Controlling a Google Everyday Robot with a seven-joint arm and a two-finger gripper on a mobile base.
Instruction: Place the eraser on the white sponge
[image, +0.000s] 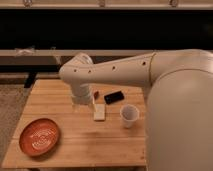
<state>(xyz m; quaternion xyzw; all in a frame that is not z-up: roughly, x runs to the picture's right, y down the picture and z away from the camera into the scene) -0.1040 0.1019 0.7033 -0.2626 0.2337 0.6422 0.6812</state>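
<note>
1. Gripper (91, 102): I find it well above the middle of the table (75, 150), at the end of the down-turned last section of the arm (115, 72). The arm's bulky cream wrist housing covers most of it from this camera. I cannot tell whether it is spread or pressed together, and I see nothing held in it.

2. White sponge (100, 112): it lies flat on the table below the gripper, on the camera's near side and slightly to picture right. Its long side runs away from the camera. Whether the gripper touches its far end, I cannot tell.

3. Small reddish-brown object (96, 94): it sits on the table, beyond the gripper and well below it.

4. Eraser (114, 97): the black block lies flat on the table to picture right of the gripper and a little farther from the camera, with its long axis slanted. It is apart from the gripper, near the reddish-brown object and clear of the sponge. It is not on the sponge.

5. White plastic cup (129, 115): it stands upright, open end up, to picture right of the sponge and nearer the camera than the eraser. It touches neither.

6. Orange-red plate (39, 136): it rests at the near left corner of the table, well apart from everything else.

7. The arm runs in from the robot's large pale body at picture right.
</note>
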